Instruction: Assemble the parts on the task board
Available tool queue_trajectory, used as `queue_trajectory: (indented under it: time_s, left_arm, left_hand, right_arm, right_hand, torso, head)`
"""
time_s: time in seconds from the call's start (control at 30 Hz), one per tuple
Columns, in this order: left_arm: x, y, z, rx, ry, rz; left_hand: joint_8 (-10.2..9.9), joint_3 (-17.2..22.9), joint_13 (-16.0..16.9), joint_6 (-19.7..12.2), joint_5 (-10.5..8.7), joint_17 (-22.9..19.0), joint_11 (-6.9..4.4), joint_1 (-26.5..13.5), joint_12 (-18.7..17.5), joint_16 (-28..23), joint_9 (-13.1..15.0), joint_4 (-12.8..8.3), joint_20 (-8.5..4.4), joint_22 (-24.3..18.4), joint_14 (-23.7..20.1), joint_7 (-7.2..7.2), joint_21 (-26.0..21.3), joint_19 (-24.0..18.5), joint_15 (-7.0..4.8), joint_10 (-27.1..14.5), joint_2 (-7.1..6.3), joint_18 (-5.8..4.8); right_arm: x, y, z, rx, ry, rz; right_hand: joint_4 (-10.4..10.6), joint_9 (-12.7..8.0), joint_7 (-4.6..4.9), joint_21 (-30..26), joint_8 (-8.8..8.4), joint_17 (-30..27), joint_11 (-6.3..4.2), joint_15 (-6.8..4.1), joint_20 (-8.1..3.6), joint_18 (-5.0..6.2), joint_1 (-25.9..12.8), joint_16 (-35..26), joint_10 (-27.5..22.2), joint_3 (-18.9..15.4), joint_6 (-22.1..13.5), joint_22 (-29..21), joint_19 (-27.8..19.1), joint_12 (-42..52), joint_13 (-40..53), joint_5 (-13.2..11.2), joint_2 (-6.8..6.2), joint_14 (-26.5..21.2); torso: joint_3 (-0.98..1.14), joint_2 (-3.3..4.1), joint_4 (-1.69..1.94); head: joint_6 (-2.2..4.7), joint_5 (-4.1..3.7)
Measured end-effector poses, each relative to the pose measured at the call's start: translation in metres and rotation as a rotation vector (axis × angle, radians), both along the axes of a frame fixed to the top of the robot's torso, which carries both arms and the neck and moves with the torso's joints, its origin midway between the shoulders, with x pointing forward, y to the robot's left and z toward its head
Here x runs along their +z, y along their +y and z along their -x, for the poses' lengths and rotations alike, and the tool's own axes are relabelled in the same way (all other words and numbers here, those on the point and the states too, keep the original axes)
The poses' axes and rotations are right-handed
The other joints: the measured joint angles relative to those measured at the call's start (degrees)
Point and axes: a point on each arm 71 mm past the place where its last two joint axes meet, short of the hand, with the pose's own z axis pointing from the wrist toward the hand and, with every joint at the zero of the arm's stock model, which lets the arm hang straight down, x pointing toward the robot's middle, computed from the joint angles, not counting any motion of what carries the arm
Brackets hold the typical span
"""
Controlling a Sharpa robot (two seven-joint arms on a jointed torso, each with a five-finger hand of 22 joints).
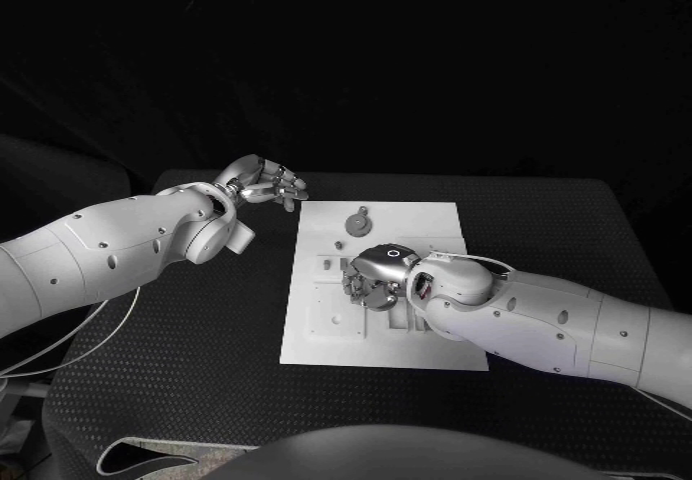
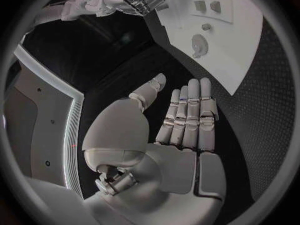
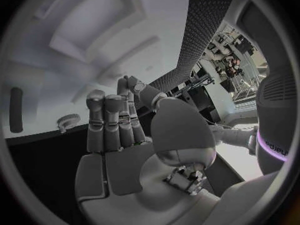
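Note:
The white task board (image 1: 433, 225) lies in the middle of the black table. My right hand (image 1: 378, 275) hovers low over the board's middle with its fingers pointing down and most likely a small part pinched in them; the right wrist view shows the right hand (image 3: 119, 130) with its fingers bent and the thumb closed against them. Beyond them lie a small toothed grey wheel (image 3: 67, 119) and a dark peg (image 3: 17, 116) on the board (image 3: 94, 30). My left hand (image 1: 264, 183) hangs above the table off the board's far left corner, its fingers (image 2: 187, 115) straight, together and empty. A round grey part (image 1: 358, 218) lies near the board's far edge.
Smaller grey pieces (image 1: 340, 243) lie on the board between the round part and my right hand. In the left wrist view the round part (image 2: 199, 44) and a small piece (image 2: 205, 27) sit on the board (image 2: 240, 50). Black matting (image 1: 188, 330) surrounds the board.

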Motion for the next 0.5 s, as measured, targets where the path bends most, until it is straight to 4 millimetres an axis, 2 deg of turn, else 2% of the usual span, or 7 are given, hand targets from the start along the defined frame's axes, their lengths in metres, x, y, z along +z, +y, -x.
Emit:
queue_trajectory:
  time_s: [0.5]
  left_arm:
    - [-0.0001,0.0004,0.0001,0.001,0.001,-0.001]
  left_hand:
    - [0.0,0.0,-0.1,0.0,0.0,0.1,0.0,0.0,0.0,0.0,-0.1,0.0,0.0,0.0,0.0,0.0,0.0,0.0,0.0,0.0,0.0,-0.31]
  right_arm:
    - [-0.0012,-0.0004,0.0,0.001,0.011,0.004]
  right_hand:
    - [0.0,0.0,0.04,0.0,0.15,0.0,0.0,0.08,0.02,0.0,0.0,0.0,0.0,0.0,0.0,0.0,0.0,0.0,0.0,0.0,-0.03,0.1]
  torso:
    - [0.03,0.01,-0.03]
  head:
    - [-0.27,0.04]
